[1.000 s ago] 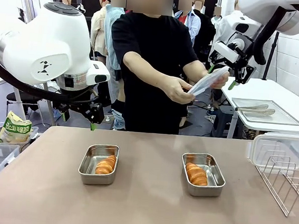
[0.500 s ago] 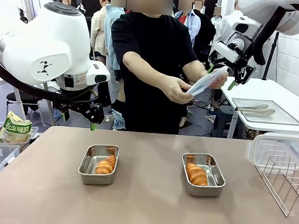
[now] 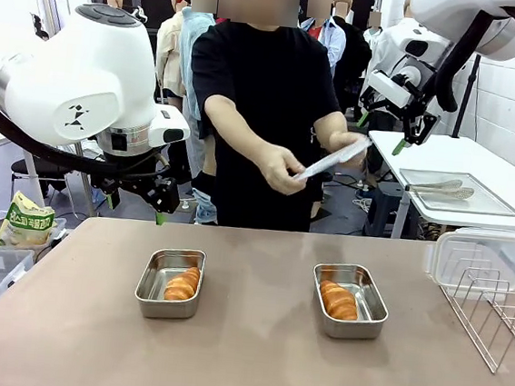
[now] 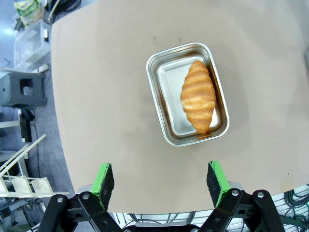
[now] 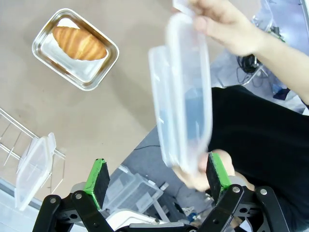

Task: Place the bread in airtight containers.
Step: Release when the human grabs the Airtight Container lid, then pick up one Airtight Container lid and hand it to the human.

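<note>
Person's hands (image 3: 282, 170) have tilted the clear plastic snap lid (image 3: 332, 160) lower, ahead of your released right pincer (image 5: 157, 164). Left pincer (image 4: 161, 174) released too; the rectangular steel tubs (image 3: 166, 310) await lids

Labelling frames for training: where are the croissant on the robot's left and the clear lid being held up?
Left golden-brown ridged croissant (image 3: 182, 284): front view, middle of its crust.
Clear plastic rectangular lid (image 5: 189, 92): right wrist view, its flat middle panel.
</note>
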{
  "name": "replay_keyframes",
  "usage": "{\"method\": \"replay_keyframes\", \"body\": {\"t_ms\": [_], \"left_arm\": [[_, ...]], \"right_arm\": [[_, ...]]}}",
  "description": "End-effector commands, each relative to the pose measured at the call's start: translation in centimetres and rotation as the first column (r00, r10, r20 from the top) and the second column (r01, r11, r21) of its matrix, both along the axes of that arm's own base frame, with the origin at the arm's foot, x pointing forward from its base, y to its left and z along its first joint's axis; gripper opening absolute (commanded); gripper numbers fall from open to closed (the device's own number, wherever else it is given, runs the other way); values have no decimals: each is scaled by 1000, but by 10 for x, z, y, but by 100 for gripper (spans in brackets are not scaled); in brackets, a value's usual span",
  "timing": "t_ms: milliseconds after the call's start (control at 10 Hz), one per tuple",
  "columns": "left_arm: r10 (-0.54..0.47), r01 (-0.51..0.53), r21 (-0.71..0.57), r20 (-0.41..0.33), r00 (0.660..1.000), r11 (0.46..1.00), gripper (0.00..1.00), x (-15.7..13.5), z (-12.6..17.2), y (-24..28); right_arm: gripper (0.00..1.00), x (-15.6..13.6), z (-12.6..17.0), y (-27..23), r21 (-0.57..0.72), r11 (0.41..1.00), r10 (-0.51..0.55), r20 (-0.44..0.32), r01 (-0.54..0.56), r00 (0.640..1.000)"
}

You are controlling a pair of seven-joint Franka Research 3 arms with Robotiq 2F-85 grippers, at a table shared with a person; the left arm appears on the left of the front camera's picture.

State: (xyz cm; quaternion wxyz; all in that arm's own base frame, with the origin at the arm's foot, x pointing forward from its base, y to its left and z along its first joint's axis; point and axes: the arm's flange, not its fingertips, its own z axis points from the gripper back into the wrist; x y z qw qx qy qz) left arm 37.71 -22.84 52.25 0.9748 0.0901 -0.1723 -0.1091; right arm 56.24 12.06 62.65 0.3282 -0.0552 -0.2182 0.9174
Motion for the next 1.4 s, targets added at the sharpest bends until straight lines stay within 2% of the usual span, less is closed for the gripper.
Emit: {"method": "replay_keyframes", "body": {"t_ms": [0, 1300], "left_arm": [[-1, 1, 2, -5, 1000, 1000, 100, 0, 1, 1], [-1, 1, 2, -5, 1000, 1000, 100, 0, 1, 1]], "right_arm": [[100, 0, -1, -1, -6, 1000, -2, 4, 2, 1000], [100, 0, -1, -1, -6, 1000, -2, 4, 2, 1000]]}}
